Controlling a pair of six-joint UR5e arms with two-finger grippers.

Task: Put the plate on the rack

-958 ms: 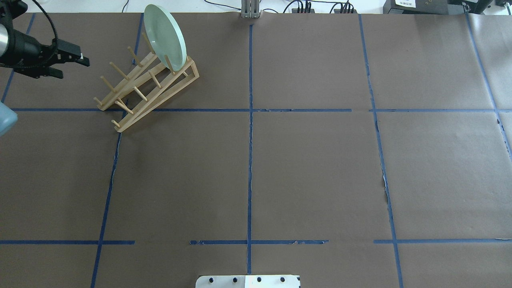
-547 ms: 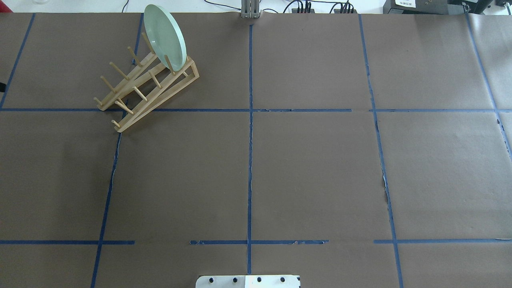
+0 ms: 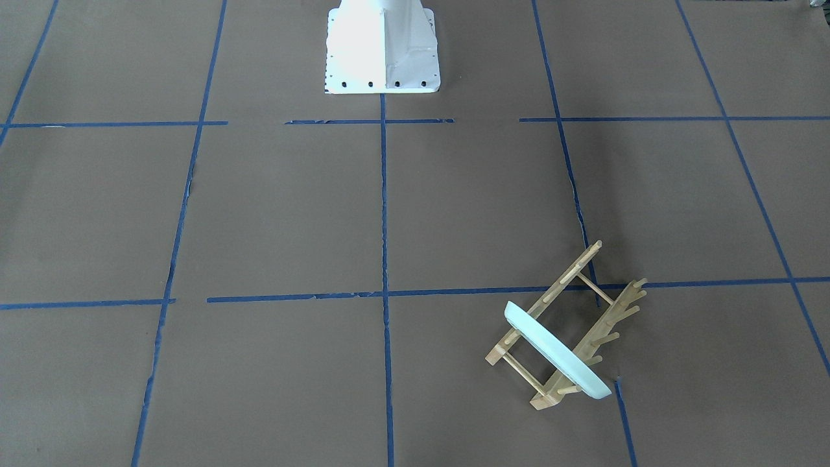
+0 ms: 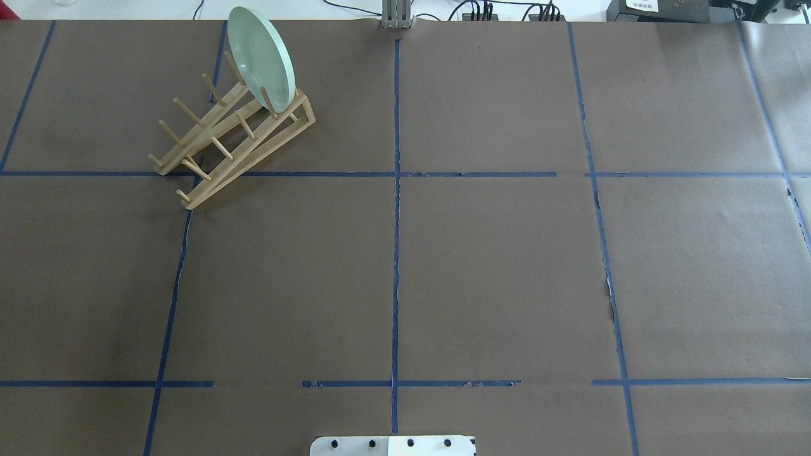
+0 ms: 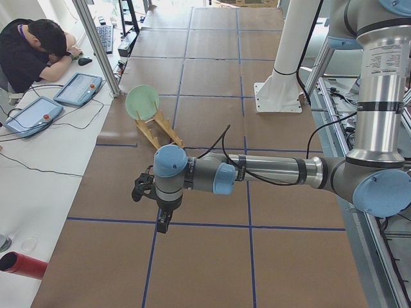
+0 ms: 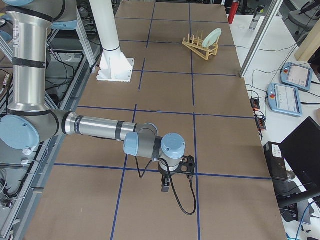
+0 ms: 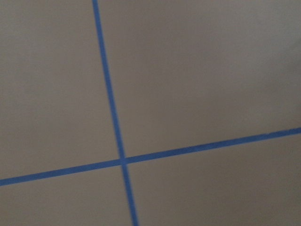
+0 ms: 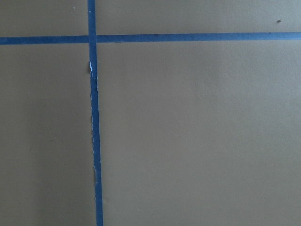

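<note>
The pale mint-green plate [image 4: 261, 58] stands on edge between the pegs at the far end of the light-wood rack [image 4: 253, 153], at the table's far left. Both also show in the front-facing view, the plate [image 3: 557, 353] across the rack [image 3: 569, 275]. The left gripper [image 5: 164, 221] shows only in the exterior left view, hanging high over the table well away from the rack [image 5: 157, 131]. I cannot tell whether it is open or shut. The right gripper [image 6: 166, 187] shows only in the exterior right view, far from the plate [image 6: 212, 36]. Its state cannot be told either.
Brown paper with blue tape lines covers the table. The white robot base [image 3: 382, 45] stands at the table's near middle edge. A person [image 5: 32, 51] sits at a side desk with tablets [image 5: 78, 88]. A red cylinder [image 5: 22, 264] stands on the white side desk.
The left gripper, seen at the overhead view's left edge one second ago, has left that view. The plate and rack have not moved.
</note>
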